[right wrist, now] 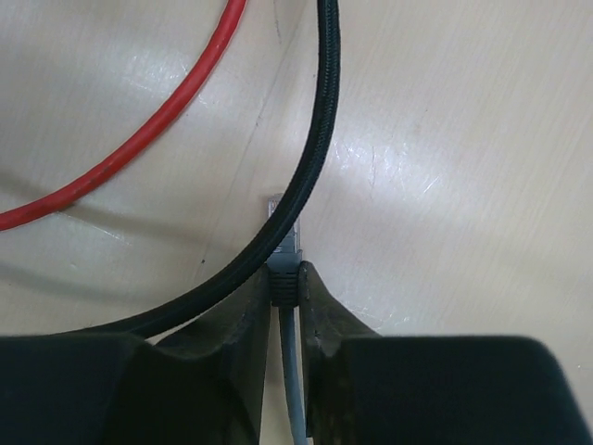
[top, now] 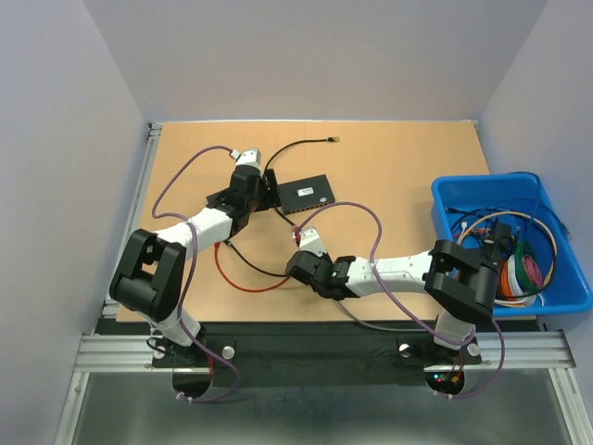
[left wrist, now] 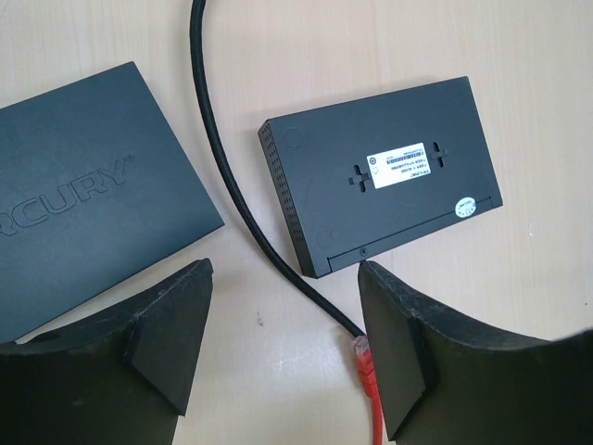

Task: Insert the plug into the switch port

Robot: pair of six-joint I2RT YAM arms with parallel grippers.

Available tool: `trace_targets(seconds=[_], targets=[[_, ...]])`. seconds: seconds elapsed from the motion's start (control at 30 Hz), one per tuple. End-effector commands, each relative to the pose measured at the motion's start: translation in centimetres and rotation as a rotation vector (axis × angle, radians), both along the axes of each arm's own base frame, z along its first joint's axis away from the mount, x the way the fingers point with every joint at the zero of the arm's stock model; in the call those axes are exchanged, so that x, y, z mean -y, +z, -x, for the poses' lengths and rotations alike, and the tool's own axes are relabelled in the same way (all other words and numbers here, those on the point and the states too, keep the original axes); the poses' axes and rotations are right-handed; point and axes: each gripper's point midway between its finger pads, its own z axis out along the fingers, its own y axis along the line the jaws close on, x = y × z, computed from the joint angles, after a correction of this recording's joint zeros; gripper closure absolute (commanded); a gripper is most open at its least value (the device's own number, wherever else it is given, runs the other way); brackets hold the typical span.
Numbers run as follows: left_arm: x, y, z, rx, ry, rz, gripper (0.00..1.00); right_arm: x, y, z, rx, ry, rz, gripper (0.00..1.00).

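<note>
Fingertips of the right gripper [right wrist: 285,283] are pinching the dark boot of the grey cable's clear-tipped plug [right wrist: 288,254], closed almost together around it. The plug is pointing straight out from the fingers, its long axis in line with them and low over the pale wooden table [top: 408,167].

From above, the flat black switch box [top: 306,193] is lying on the far side of this gripper [top: 302,244], apart from it. It is resting label side up, and its ports are not showing in any view.

The left gripper [left wrist: 283,278] is hanging nearer the switch [left wrist: 380,176], fingers spread wide and gripping nothing, one fingertip just beside the box's edge.

A thick black cable [right wrist: 310,158] is crossing over the plug's nose, likely dragging if the plug advances. A red cable [right wrist: 176,102] is curving nearby, and a second black box lettered MERCURY [left wrist: 74,195] is sitting beside the switch.
</note>
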Motion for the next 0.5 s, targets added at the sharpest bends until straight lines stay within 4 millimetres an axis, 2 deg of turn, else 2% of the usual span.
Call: trace_targets(seconds=[0.0, 0.1, 0.27, 0.37, 0.47], targets=[[-0.2, 0.6, 0.0, 0.031, 0.002, -0.007, 0.25, -0.2, -0.2, 0.0, 0.011, -0.009, 0.023, 0.88], [-0.2, 0.7, 0.1, 0.034, 0.004, -0.009, 0.25, 0.0, -0.1, 0.0, 0.017, -0.018, 0.022, 0.99], [-0.5, 1.7, -0.4, 0.048, 0.016, -0.019, 0.24, 0.7, 1.4, -0.4, 0.056, -0.058, -0.008, 1.00], [-0.4, 2.5, -0.8, 0.058, 0.014, -0.028, 0.24, 2.1, 2.2, -0.4, 0.088, -0.098, -0.012, 1.00], [-0.2, 3.8, -1.2, 0.092, 0.003, -0.028, 0.25, 4.4, 2.5, -0.3, 0.129, -0.186, -0.028, 1.00]])
